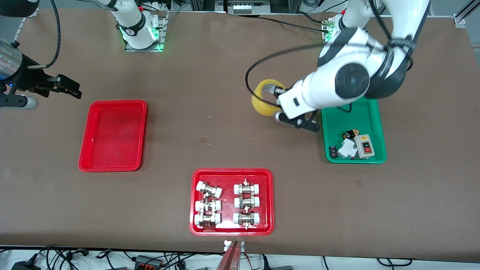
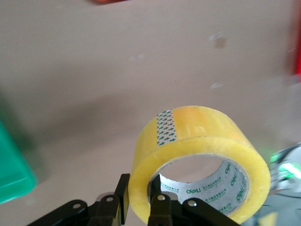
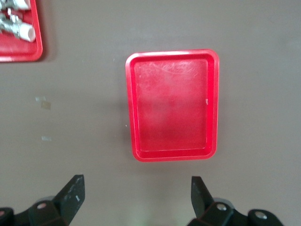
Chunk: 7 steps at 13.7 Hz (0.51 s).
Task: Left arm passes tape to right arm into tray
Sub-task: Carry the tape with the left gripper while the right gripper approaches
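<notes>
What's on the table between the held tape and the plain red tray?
Nothing but bare brown table, per the front view. The left gripper holds the tape above it; the plain red tray sits empty.

The white left arm's boxy wrist (image 1: 300, 99) hides part of the yellow packing-tape roll (image 1: 262, 103). The small parts in the green plastic tray (image 1: 371, 112) are too small to tell.

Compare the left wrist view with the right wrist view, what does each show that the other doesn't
Only the left wrist view shows the tape, clamped through its core by the left gripper above the table, and a corner of the green tray.

Only the right wrist view shows the whole red tray, with nothing in it, below the open right gripper, and part of the fittings tray.

Both share the brown table and black fingertips at the picture's edge.
</notes>
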### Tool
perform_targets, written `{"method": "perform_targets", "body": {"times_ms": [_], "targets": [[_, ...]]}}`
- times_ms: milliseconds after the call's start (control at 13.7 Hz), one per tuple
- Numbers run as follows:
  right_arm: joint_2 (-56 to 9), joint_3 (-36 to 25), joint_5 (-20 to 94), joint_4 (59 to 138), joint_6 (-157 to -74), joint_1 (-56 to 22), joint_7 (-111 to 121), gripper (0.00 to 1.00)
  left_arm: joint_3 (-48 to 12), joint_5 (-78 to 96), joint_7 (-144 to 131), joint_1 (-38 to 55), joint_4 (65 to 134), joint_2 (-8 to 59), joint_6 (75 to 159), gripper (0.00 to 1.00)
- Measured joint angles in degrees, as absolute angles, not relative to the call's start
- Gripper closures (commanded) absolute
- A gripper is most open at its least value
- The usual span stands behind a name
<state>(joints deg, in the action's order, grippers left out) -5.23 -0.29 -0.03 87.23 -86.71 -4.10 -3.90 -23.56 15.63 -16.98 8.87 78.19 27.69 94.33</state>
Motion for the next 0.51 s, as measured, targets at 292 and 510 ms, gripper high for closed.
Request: {"method": "perform_targets", "body": {"times_ms": [292,510], "targets": [[-8.3,-0.3,3.1,87.4,-85.5,-4.1,-0.7,0.00,-23.7,22.7,-17.0,12.0,77.1,33.9,105.6,1.00],[-10.2,-0.6,13.5,87.4,-83.7,-3.1,0.8,0.00,-23.9,22.9,-17.9,15.1,76.6,36.3,113.1,0.99]]}}
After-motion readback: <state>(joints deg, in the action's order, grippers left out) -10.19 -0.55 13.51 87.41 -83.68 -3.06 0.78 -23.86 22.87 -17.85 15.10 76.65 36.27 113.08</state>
